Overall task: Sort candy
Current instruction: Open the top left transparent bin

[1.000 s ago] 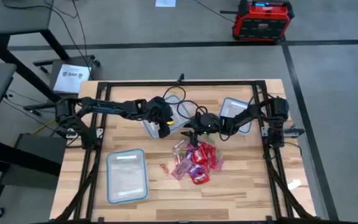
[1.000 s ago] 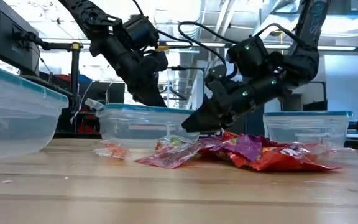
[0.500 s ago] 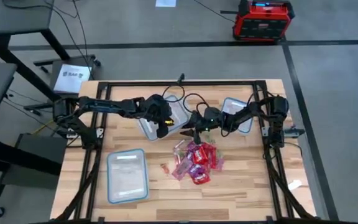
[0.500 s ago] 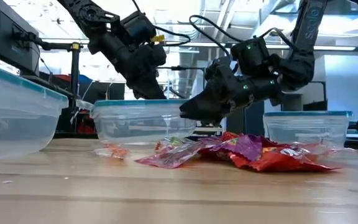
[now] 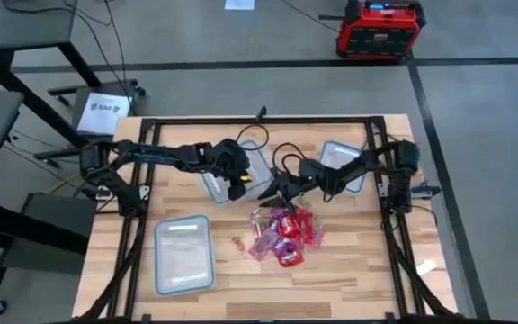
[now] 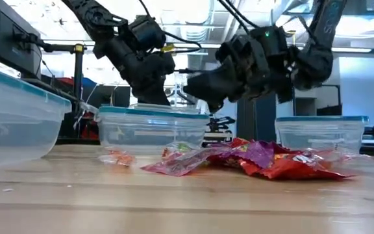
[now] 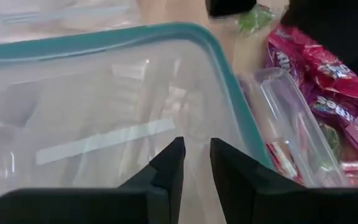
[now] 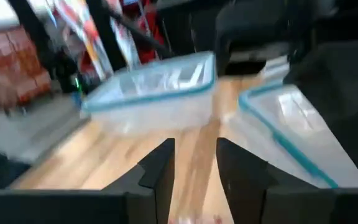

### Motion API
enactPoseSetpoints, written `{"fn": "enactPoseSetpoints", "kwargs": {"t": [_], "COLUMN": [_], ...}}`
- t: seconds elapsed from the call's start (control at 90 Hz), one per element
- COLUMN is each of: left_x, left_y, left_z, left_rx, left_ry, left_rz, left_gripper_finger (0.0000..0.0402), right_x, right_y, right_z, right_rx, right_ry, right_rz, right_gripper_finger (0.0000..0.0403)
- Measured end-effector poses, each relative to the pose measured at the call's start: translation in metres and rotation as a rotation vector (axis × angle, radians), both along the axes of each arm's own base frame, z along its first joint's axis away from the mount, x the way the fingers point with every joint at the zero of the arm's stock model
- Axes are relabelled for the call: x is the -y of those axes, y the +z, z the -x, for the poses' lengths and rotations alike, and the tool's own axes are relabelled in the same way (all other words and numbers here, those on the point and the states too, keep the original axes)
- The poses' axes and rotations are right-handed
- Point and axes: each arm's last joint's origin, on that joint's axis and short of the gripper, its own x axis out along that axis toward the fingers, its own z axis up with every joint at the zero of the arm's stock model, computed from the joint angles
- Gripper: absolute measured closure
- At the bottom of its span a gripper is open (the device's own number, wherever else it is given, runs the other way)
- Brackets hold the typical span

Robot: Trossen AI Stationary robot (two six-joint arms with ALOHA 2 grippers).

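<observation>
The candy (image 5: 284,236) lies in a heap of red and pink packets at mid-table, also seen in the low view (image 6: 258,159) and the left wrist view (image 7: 316,93). A clear container with a teal rim (image 5: 261,157) stands just beyond it. My left gripper (image 5: 237,184) hangs over the container's clear lid, its fingers a narrow gap apart (image 7: 196,163); whether they touch it I cannot tell. My right gripper (image 5: 275,191) is raised above the heap's far edge (image 6: 197,91) and is open, with nothing showing between its fingertips (image 8: 194,155).
A second clear container (image 5: 184,254) sits at the near left and a third (image 5: 340,162) at the far right. One loose red candy (image 5: 238,243) lies left of the heap. Black frame rails (image 5: 133,225) run along the table's sides.
My right gripper has risen from the candy heap, where its tip was a second ago. It now hangs well above the table beside the middle container's near right corner. The heap lies as before.
</observation>
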Motion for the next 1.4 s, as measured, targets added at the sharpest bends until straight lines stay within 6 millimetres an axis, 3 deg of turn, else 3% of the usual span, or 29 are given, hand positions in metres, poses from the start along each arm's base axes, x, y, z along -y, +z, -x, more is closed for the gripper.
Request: {"fn": "enactPoseSetpoints", "kwargs": {"t": [0.167,0.322,0.6,0.767,0.944,1.189,1.4], "left_x": [0.003,0.01,0.033,0.043,0.047,0.047,0.047], "left_y": [0.033,0.064,0.093,0.105,0.112,0.112,0.112], "left_z": [-0.003,0.001,0.025,0.039,0.047,0.048,0.048], "left_rx": [0.039,0.035,0.004,0.0,0.006,0.003,-0.001], "left_ry": [0.001,0.005,0.082,0.119,0.13,0.129,0.115], "left_rz": [-0.023,-0.04,-0.052,-0.089,-0.094,-0.095,-0.114], "left_gripper_finger": [0.0334,0.0334,0.0334,0.0334,0.0334,0.0334,0.0334], "right_x": [-0.006,-0.014,-0.03,-0.042,-0.046,-0.041,-0.029], "right_y": [0.036,0.039,-0.003,0.0,-0.014,-0.012,-0.014], "right_z": [0.009,0.01,-0.009,-0.026,-0.035,-0.039,-0.039], "right_rx": [-0.068,-0.12,-0.143,-0.08,-0.127,-0.145,-0.204], "right_ry": [-0.147,-0.242,-0.267,-0.307,-0.271,-0.295,-0.305], "right_rz": [0.366,0.657,0.813,0.896,0.903,0.94,0.943], "right_gripper_finger": [0.0296,0.0295,0.0295,0.0291,0.0261,0.0211,0.0224]}}
